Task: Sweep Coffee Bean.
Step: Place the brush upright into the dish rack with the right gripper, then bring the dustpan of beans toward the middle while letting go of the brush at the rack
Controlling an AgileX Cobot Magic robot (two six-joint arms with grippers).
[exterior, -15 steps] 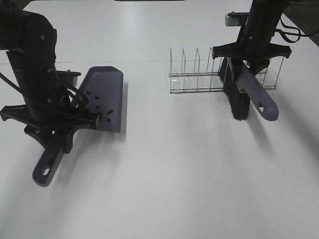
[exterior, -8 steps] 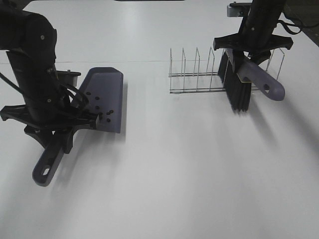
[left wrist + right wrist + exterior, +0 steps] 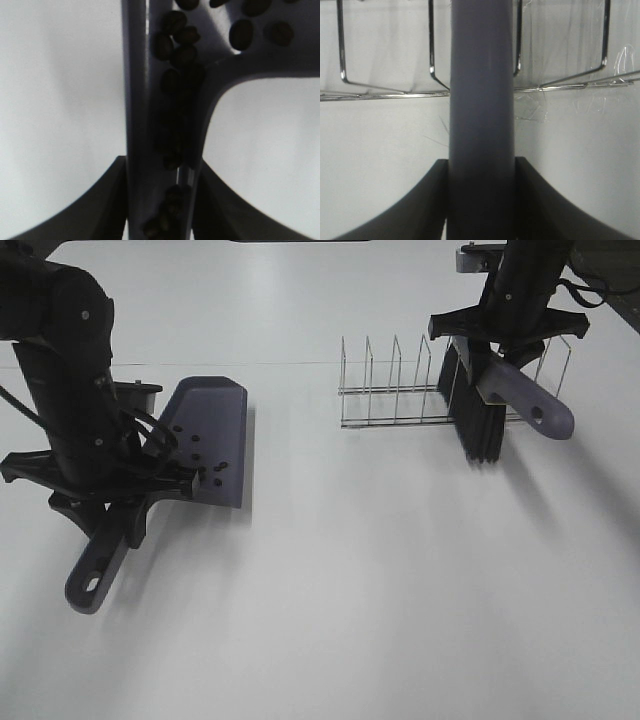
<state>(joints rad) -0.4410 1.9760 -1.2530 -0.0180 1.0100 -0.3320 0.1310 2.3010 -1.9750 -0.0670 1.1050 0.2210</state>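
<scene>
A purple dustpan (image 3: 212, 435) lies on the white table at the left. Several dark coffee beans (image 3: 205, 468) sit on its pan. My left gripper (image 3: 128, 502) is shut on the dustpan's handle (image 3: 95, 575). In the left wrist view the beans (image 3: 175, 45) are piled along the dustpan (image 3: 137, 100) near its handle. My right gripper (image 3: 500, 352) is shut on the purple handle (image 3: 525, 400) of a brush, whose black bristles (image 3: 478, 420) hang down in front of the wire rack (image 3: 395, 390). The right wrist view shows the handle (image 3: 481, 115) between the jaws.
A wire rack with upright dividers stands at the back right; it also shows in the right wrist view (image 3: 385, 87). The white table (image 3: 360, 590) extends to the front. A black cable (image 3: 585, 305) loops at the far right.
My right arm has lifted the brush up and back toward the wire rack, then nearly stopped. The left arm and the dustpan have not moved.
</scene>
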